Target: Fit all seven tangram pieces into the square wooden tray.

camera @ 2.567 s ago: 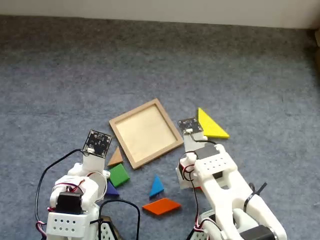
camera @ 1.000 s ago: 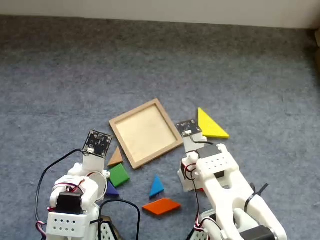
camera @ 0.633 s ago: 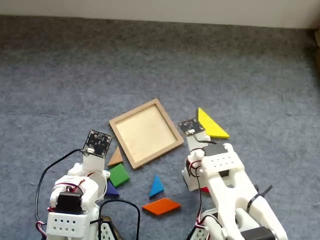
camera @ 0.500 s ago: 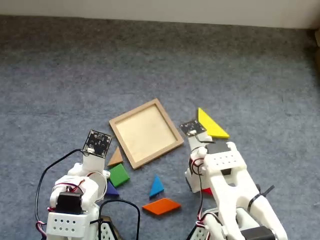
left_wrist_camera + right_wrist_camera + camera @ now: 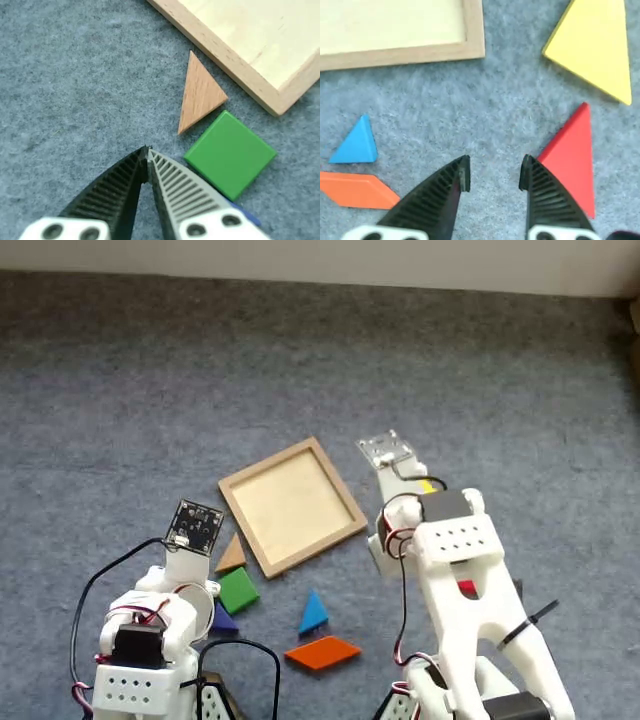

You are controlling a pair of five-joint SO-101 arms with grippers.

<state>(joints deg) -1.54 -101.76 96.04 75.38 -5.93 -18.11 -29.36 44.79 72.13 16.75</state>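
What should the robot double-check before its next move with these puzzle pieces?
1. The wooden tray is free: ok, nothing lies in it.
2. The right gripper is open and empty: ok.
3. The red triangle sits between its jaws: not ok, it lies outside them.
4. The yellow triangle is apart from the tray: ok.
5. The left gripper is ready to grasp: not ok, it is shut, with its tip near the green square.
6. The shape of the dark blue piece: cannot tell, mostly hidden.
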